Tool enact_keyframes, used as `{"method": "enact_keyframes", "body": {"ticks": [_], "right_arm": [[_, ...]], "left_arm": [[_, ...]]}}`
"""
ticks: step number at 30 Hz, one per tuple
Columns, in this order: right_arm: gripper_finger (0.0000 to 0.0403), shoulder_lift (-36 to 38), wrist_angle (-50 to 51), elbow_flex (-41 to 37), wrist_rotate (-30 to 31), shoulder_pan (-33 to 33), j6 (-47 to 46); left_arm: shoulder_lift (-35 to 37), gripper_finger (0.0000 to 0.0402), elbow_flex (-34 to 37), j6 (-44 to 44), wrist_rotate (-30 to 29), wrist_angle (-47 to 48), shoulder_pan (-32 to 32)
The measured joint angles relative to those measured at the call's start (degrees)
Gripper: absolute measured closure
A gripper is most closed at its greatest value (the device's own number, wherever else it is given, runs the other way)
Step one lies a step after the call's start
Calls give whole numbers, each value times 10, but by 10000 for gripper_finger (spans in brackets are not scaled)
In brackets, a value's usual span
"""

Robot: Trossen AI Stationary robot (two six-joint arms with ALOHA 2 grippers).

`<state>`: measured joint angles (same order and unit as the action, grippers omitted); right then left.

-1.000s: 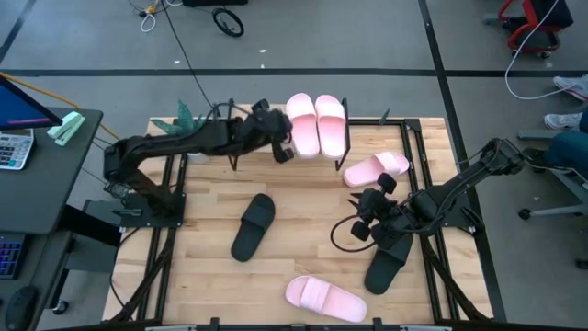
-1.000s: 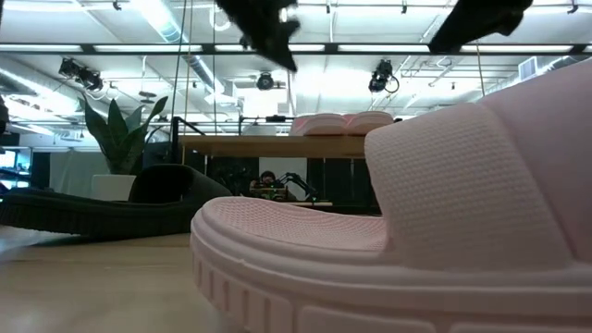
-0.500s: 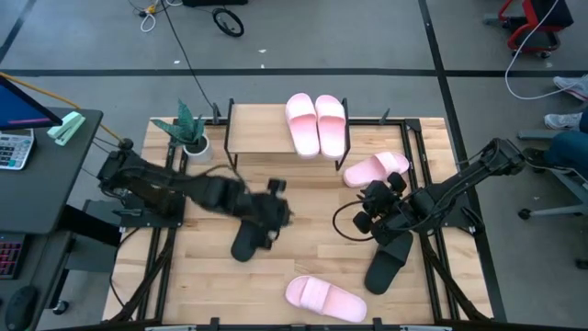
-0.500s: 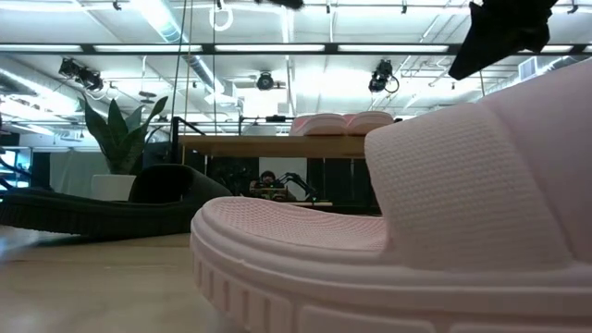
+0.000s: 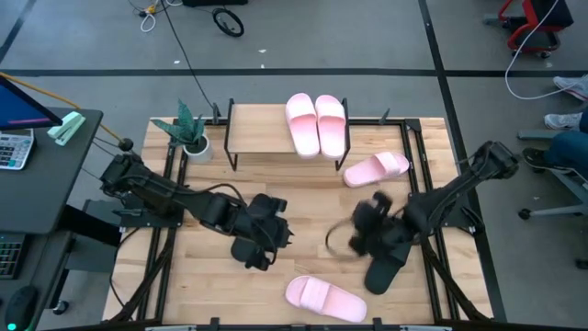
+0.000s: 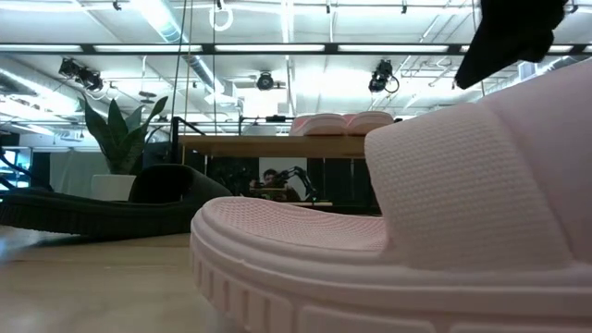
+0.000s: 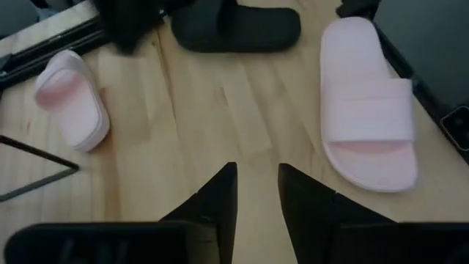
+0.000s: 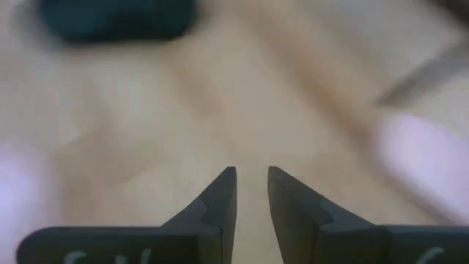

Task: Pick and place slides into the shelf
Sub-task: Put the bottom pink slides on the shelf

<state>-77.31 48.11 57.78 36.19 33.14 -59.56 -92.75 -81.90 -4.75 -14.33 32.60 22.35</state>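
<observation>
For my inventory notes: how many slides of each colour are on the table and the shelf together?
Pale pink wide-strap slip-on slides: 4
Black wide-strap slip-on slides: 2
Total: 6

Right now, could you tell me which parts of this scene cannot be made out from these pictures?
- Black slide, high view: mostly covered by the left gripper above it.
- Other black slide, high view: partly hidden by the right gripper, itself motion-blurred.
- Right wrist view: blurred, so the pink shape stays unclear.
- Shelf, low view: its right part is blocked by the near pink slide.
</observation>
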Motion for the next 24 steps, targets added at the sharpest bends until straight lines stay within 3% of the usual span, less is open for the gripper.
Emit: {"method": "enact_keyframes", "body": {"ticks": [6,10,13,18,24], "right_arm": [[320,-85,-310,0,-33,91,210],[320,-138,-426,0,-34,128,314],[320,-166,-454,0,-15,125,407],[316,-202,-447,0,-34,88,336],[297,-213,-443,0,-104,66,375]], "left_arm": [[0,307,0,5,1,94,-7],[1,301,0,-3,0,138,-14],[2,289,0,-8,-4,147,-20],[2,266,0,-6,-77,204,-30],[3,244,0,4,-110,235,-30]]}}
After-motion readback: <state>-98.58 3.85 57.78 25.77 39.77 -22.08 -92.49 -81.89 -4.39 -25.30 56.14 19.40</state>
